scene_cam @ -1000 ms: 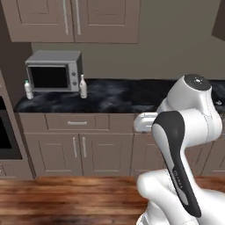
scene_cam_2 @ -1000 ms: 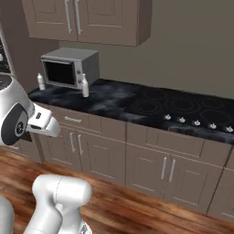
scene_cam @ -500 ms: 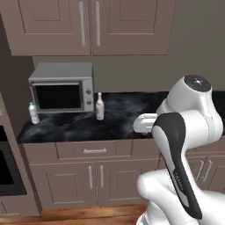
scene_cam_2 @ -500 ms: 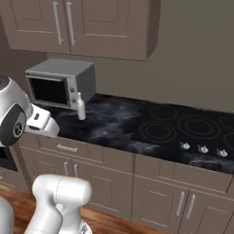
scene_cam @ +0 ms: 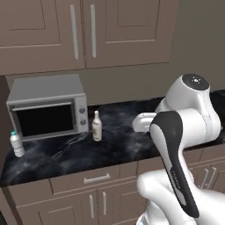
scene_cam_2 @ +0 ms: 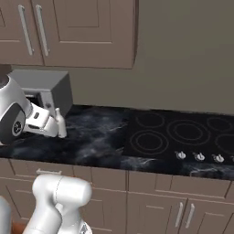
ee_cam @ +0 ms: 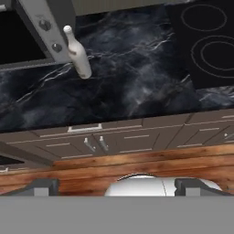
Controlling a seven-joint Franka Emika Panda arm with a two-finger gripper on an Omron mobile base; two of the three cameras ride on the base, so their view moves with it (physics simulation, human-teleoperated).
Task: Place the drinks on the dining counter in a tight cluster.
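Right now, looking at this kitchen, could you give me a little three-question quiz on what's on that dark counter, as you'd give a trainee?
1. True or false: the slim white narrow-necked bottle stands upright on the black marble counter, just right of the grey microwave oven.
2. Which drink stands at the microwave's other side, near the counter's left end?
A. a green cup
B. the small clear blue-capped water bottle
C. a red can
3. Fill in: the robot's jaws are ____ and hold nothing.

Key: 1 true; 2 B; 3 open.
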